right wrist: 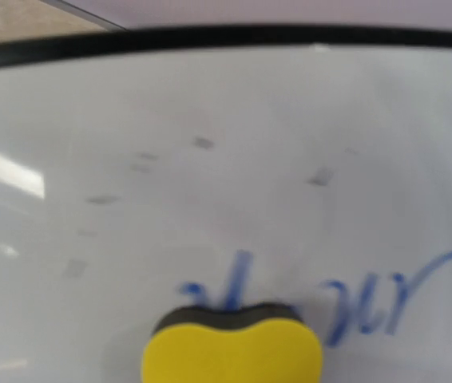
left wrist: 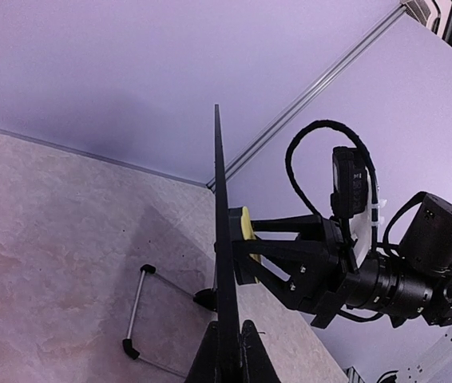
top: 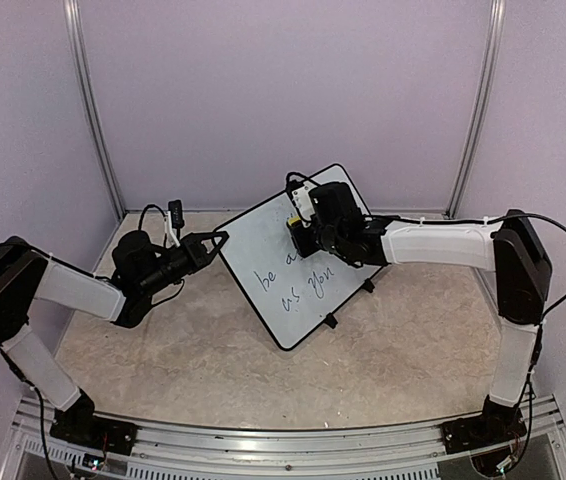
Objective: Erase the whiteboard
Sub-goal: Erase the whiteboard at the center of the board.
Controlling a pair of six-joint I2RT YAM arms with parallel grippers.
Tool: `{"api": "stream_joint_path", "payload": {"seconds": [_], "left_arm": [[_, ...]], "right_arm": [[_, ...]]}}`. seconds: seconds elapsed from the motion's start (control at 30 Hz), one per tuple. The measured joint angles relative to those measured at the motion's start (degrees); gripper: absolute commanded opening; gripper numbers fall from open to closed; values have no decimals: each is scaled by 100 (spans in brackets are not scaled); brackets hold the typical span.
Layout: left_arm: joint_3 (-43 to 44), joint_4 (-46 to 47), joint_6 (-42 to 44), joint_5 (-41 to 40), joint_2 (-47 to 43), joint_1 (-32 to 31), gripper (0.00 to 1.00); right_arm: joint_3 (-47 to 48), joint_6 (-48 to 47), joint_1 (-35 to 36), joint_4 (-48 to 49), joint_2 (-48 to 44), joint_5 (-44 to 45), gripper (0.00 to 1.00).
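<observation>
Whiteboard (top: 263, 255) propped tilted on table (top: 163, 360) by wire stand (left wrist: 134, 307); probably light, stiff, slick, tippy. Left claw (top: 219, 241) clenched on its edge, seemingly the best hold. Right claw (top: 299, 230) grasping yellow sponge (right wrist: 232, 351) against its face.

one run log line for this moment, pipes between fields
phase: erasing | left jaws: shut on whiteboard edge | right jaws: shut on yellow sponge, pressed to board face | blue writing: not yet wiped, sponge at it

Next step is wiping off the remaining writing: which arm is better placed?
Right. The right gripper presses the yellow sponge block against the large white black-rimmed whiteboard, right beside the remaining blue writing. The left gripper is shut on the board's edge, apparently steadying it.
</observation>
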Motion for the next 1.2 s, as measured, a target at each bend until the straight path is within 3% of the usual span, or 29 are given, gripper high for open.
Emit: {"api": "stream_joint_path", "payload": {"seconds": [0.27,0.57,0.9,1.2], "left_arm": [[-4,4,22,15,-4,0,0],[-13,-2,-7,-31,-7,0,0],[-15,2,9,4,-9,-2,0],[-17,2,42,46,-20,-4,0]], "right_arm": [[92,-162,317,321,107,-50,13],[170,-87,179,437,190,-197,13],[-422,61,-352,1029,4,-483,13],[-988,52,-256,1381,-186,-326,12]]}}
